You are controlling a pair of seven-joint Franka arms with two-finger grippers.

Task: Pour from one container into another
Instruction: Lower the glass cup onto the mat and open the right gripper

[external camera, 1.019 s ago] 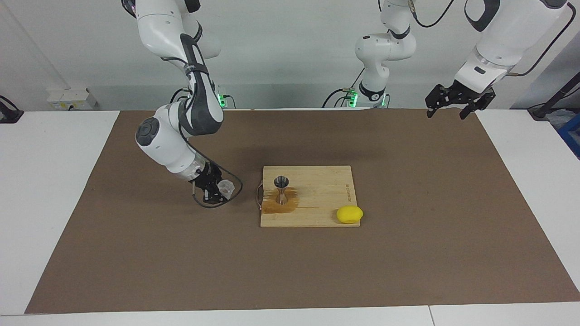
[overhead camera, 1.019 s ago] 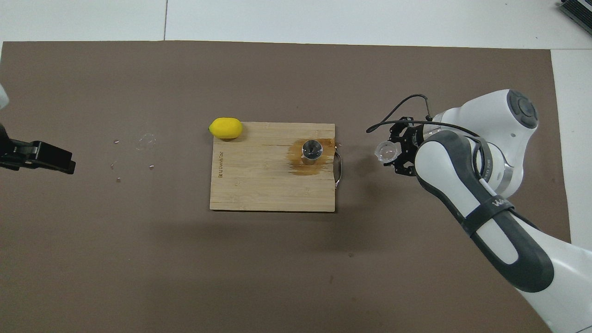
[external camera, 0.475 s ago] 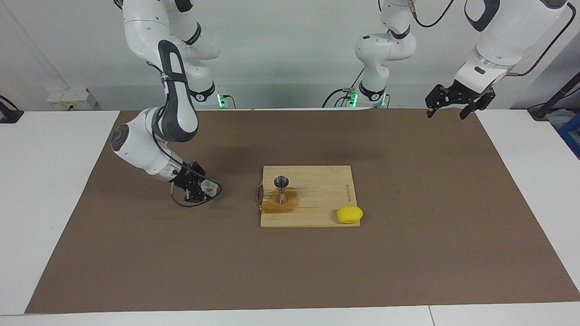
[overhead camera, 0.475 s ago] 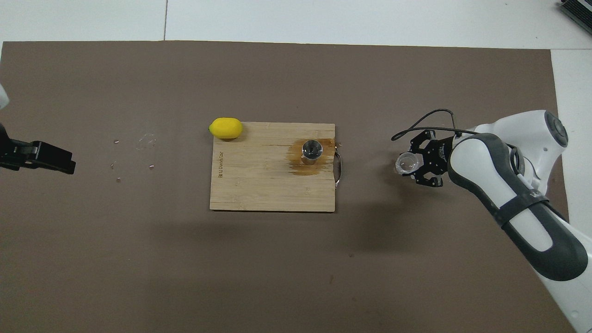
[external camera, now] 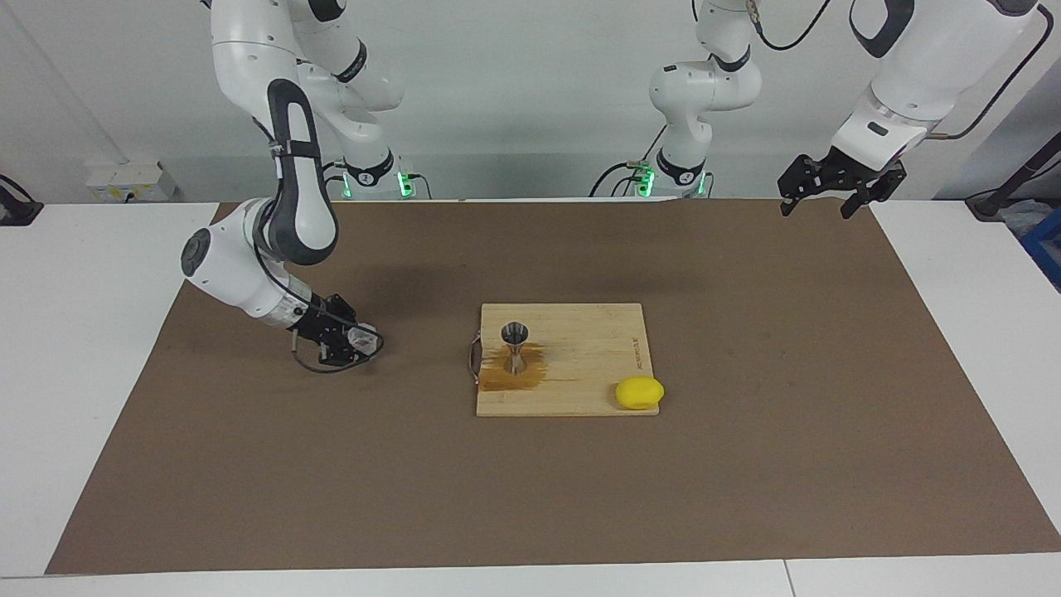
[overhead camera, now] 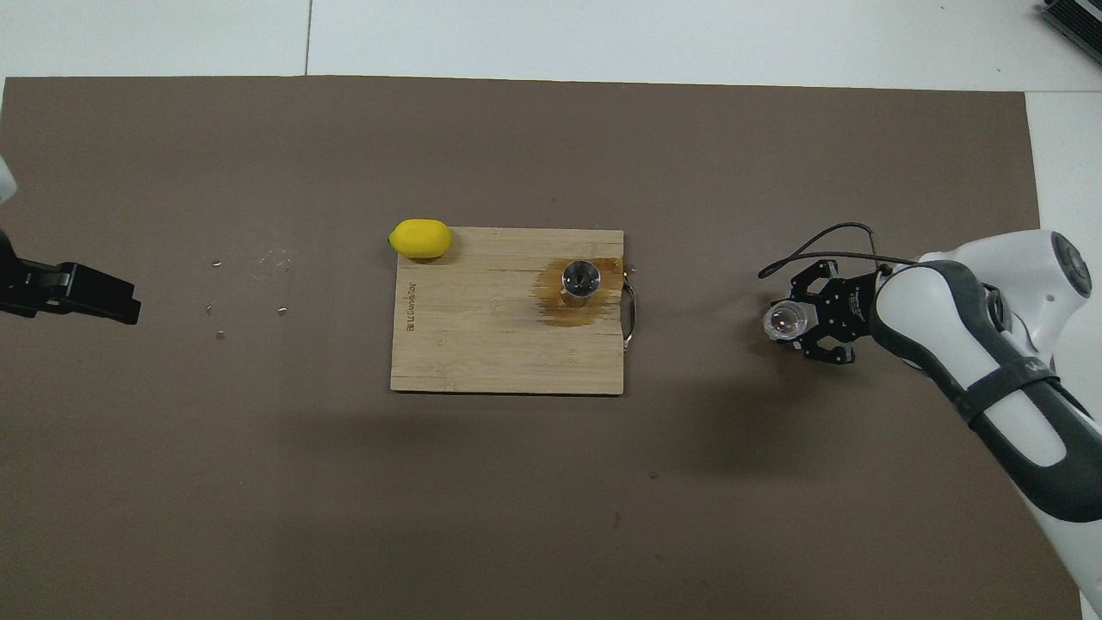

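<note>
Glass cup (external camera: 362,337) is held in the right tool (external camera: 352,340), whose fingers are clamped on its sides, low over the brown mat (external camera: 249,464) toward the right arm's end of the counter (external camera: 83,348), well apart from the cutting board (external camera: 580,390). Whether the cup's base touches the mat cannot be told. In the overhead view the cup (overhead camera: 783,320) is seen mouth up, so it is judged to be carried upright, not in a pouring tilt.

The steel jigger (external camera: 515,347) stands upright on the board, near its handle end, in the middle of a brown wet stain (external camera: 510,377); from that stain, a pour is judged to be done already, with some liquid spilled. A yellow lemon (external camera: 639,392) lies at the board's corner toward the left arm's end.

The right arm is bent low, its forearm sloping down so that the tool reaches in sideways toward the board. The left tool (external camera: 833,184) waits raised over the mat's edge at the left arm's end, its fingers spread wide and empty.
</note>
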